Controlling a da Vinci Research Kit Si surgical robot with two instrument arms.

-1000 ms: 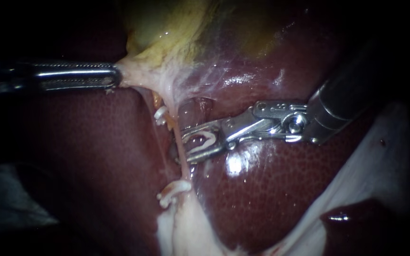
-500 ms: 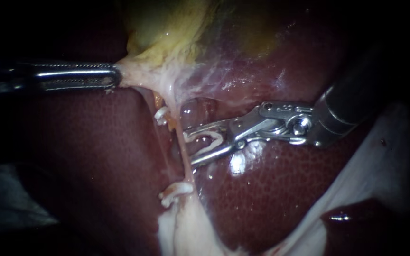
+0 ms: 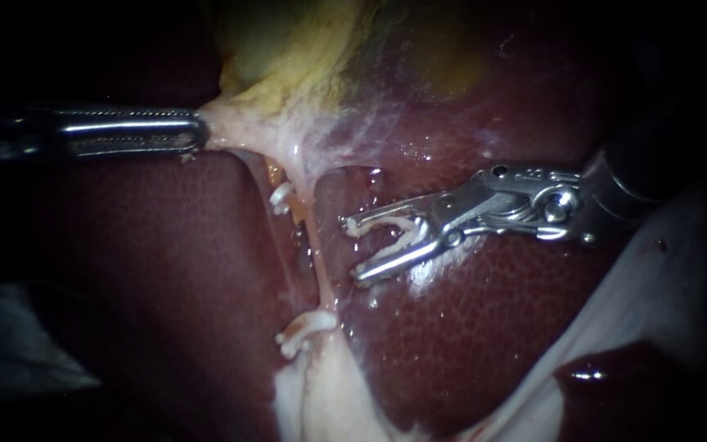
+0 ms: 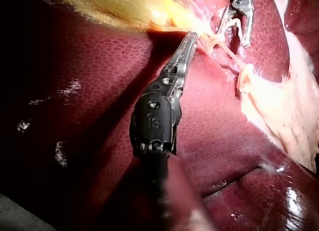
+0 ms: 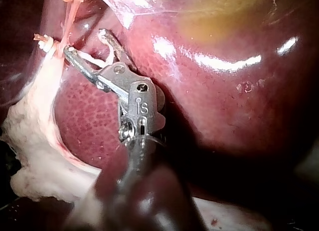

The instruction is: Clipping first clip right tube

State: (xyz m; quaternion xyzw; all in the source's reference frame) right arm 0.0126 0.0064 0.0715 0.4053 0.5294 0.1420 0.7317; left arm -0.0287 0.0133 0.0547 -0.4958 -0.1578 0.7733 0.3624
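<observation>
**Q:** What has changed against the liver (image 3: 468, 327)?

**A:** Our right instrument (image 3: 352, 250) has drawn back toward its own side. Half a second ago its jaws reached behind the tube (image 3: 314, 254). Now both tips lie just beside the tube, apart from it, over bare liver surface. The tube, the two white clips near it and our left instrument (image 3: 198, 133) have kept their places.

**Q:** How do the right jaws stand?

**A:** They stand spread, with the loaded clip (image 3: 382, 223) seated between them. It is white and open, with one leg along each jaw, so both jaws bear on it. In the right wrist view we find the same arrangement, with the tips near the tube but not around it.

**Q:** Where does the tube run?

**A:** It is thin, pinkish and taut. It descends from the pale tissue (image 3: 239, 127) under the gallbladder (image 3: 288, 49) to the white fat (image 3: 321, 385) below. The upper clip (image 3: 281, 198) shows just beside its upper stretch, and the lower clip (image 3: 304, 331) sits at its foot. We cannot tell whether the upper clip sits on this tube or on the paler strand alongside it.

**Q:** And the left jaws?

**A:** They are clenched on the pale tissue, which is drawn into a peak toward that instrument. The left wrist view shows them closed at the gallbladder's yellow margin.
</observation>
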